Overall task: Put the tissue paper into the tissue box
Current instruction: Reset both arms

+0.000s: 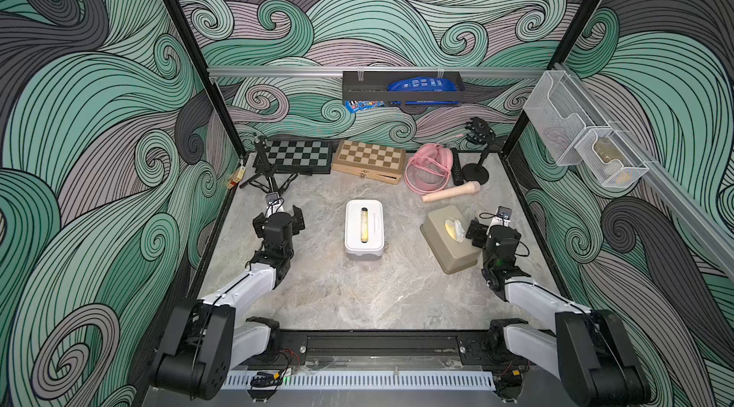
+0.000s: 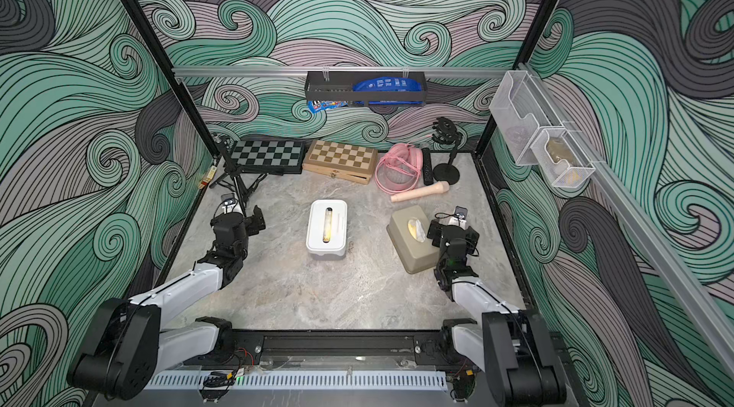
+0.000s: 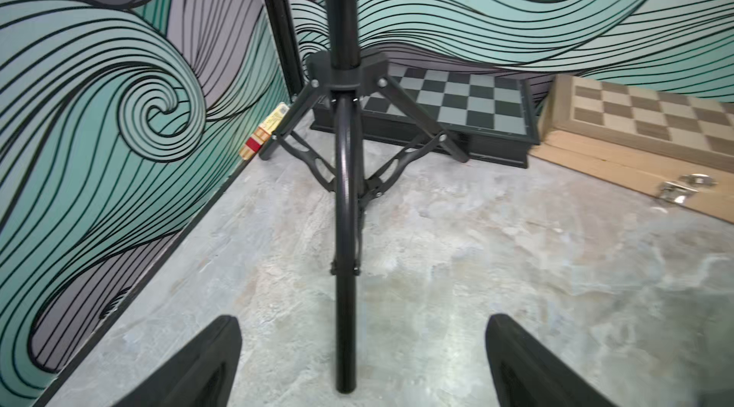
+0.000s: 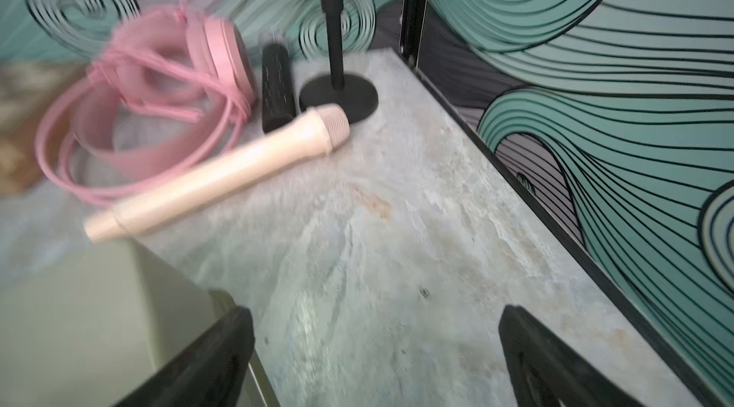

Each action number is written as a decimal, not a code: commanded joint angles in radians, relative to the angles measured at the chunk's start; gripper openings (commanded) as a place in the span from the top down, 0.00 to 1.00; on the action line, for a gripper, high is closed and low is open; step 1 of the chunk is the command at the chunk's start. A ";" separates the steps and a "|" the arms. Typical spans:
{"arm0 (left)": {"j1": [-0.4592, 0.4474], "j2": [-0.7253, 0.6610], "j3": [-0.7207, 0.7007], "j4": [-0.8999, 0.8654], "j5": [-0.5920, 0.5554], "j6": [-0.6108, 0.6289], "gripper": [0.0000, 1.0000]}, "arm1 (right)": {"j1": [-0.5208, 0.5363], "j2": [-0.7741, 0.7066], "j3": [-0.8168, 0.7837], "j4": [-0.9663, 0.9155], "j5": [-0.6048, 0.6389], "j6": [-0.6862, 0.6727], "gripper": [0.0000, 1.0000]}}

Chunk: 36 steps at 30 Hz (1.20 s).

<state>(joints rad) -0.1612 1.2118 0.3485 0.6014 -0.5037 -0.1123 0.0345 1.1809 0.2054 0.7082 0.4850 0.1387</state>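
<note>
A white tissue box (image 1: 364,228) (image 2: 326,228) stands mid-table, and something yellowish shows through its narrow top slot. To its right lies a beige tissue box (image 1: 451,238) (image 2: 413,238) (image 4: 71,305) with crumpled tissue paper (image 1: 454,229) (image 2: 417,229) poking from its opening. My left gripper (image 1: 278,215) (image 2: 238,218) (image 3: 362,321) is open and empty, left of the white box and facing a tripod. My right gripper (image 1: 492,226) (image 2: 451,228) (image 4: 377,311) is open and empty, just right of the beige box, with one finger close to the box's edge.
A black tripod (image 1: 265,174) (image 3: 345,186) stands just ahead of the left gripper. Along the back lie a black chessboard (image 1: 296,154), a wooden chessboard (image 1: 369,160), pink headphones (image 1: 427,166), a remote (image 1: 456,168), a microphone (image 1: 451,192) and a mic stand (image 1: 476,162). Mesh bins (image 1: 576,134) hang at right.
</note>
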 commanded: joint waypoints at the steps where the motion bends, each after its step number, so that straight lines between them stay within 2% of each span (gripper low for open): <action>1: 0.022 0.078 -0.064 0.389 0.032 0.041 0.01 | -0.034 0.109 -0.013 0.351 -0.008 -0.023 0.00; 2: 0.027 0.109 -0.085 0.445 0.060 0.042 0.01 | -0.038 0.133 -0.009 0.406 -0.041 -0.042 0.00; 4: 0.036 0.193 -0.118 0.584 0.078 0.064 0.01 | -0.052 0.240 -0.060 0.658 -0.090 -0.066 0.00; 5: 0.038 0.197 -0.117 0.595 0.069 0.051 0.01 | -0.057 0.304 -0.068 0.742 -0.131 -0.073 0.00; 6: 0.054 0.198 -0.119 0.608 0.118 0.039 0.01 | -0.060 0.339 -0.074 0.758 -0.215 -0.096 0.00; 7: 0.069 0.204 -0.112 0.593 0.170 0.037 0.01 | -0.059 0.381 -0.081 0.840 -0.239 -0.114 0.00; 8: 0.075 0.247 -0.114 0.598 0.197 0.029 0.01 | -0.063 0.387 -0.080 0.836 -0.243 -0.113 0.00; 9: 0.077 0.281 -0.136 0.667 0.218 0.033 0.01 | -0.072 0.349 -0.060 0.731 -0.243 -0.096 0.00; 10: 0.077 0.318 -0.158 0.746 0.225 0.044 0.01 | -0.085 0.349 -0.049 0.715 -0.259 -0.083 0.00; 11: 0.079 0.362 -0.180 0.855 0.207 0.049 0.01 | -0.091 0.377 -0.054 0.775 -0.275 -0.085 0.00; 12: 0.083 0.385 -0.173 0.887 0.196 0.060 0.01 | -0.091 0.376 -0.057 0.774 -0.275 -0.086 0.00; 13: 0.083 0.366 -0.150 0.797 0.201 0.043 0.01 | -0.091 0.360 -0.053 0.734 -0.272 -0.082 0.00; 15: 0.085 0.324 -0.112 0.656 0.196 0.020 0.01 | -0.091 0.370 -0.058 0.772 -0.274 -0.083 0.00; 21: 0.085 0.374 -0.154 0.827 0.205 0.049 0.01 | -0.086 0.367 -0.005 0.660 -0.350 -0.118 0.00; 23: 0.085 0.366 -0.148 0.800 0.204 0.042 0.01 | -0.085 0.374 0.008 0.647 -0.409 -0.142 0.00; 36: 0.086 0.368 -0.149 0.804 0.203 0.043 0.01 | -0.087 0.379 0.020 0.629 -0.416 -0.143 0.00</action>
<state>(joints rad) -0.0853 1.5696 0.2024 1.3701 -0.3092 -0.0784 -0.0509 1.5539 0.2111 1.3407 0.0837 0.0051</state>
